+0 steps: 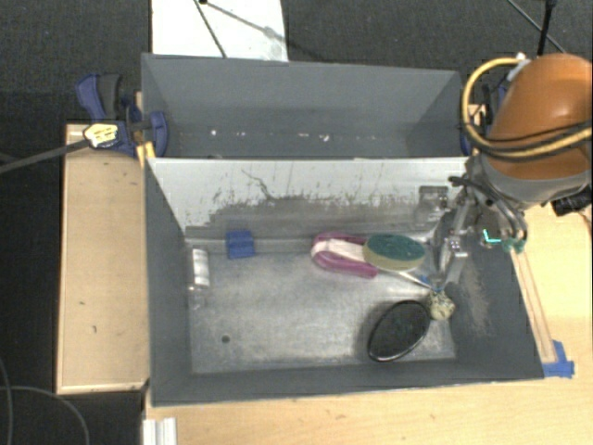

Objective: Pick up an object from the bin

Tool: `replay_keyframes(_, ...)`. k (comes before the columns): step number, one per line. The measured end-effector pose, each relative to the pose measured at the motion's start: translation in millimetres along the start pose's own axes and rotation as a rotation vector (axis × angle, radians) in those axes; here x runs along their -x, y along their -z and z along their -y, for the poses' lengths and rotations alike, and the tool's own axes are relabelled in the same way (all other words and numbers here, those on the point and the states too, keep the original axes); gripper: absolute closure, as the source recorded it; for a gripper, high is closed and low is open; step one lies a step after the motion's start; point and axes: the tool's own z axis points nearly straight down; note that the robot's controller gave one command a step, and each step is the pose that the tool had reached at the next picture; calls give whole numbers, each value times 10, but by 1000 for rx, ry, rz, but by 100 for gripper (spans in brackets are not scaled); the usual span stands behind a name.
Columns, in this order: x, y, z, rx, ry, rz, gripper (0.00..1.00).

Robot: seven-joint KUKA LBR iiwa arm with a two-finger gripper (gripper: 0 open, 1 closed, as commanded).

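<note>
Grey bin (278, 193) holds blue block (240, 243), pink brush (338, 254), teal disc (394, 247), black oval (398, 330).

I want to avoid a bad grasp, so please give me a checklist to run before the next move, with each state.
1. The claw is inside the bin, near its right wall: ok.
2. The black oval pad lies alone, just beside the claw: ok.
3. The teal brush is free of the pink thing: not ok, they touch.
4. The small pale thing at the claw's tip is held: cannot tell.
5. The blue block is far from the claw: ok.
</note>
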Motion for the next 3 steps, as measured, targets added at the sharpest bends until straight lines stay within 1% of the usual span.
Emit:
replay_keyframes(1, -395, -1417, 216, 1, 65, 15, 0)
replay_keyframes(2, -700, -1591, 25, -9, 355, 17, 0)
replay_keyframes(3, -735, -1616, 15, -5, 357, 8, 100)
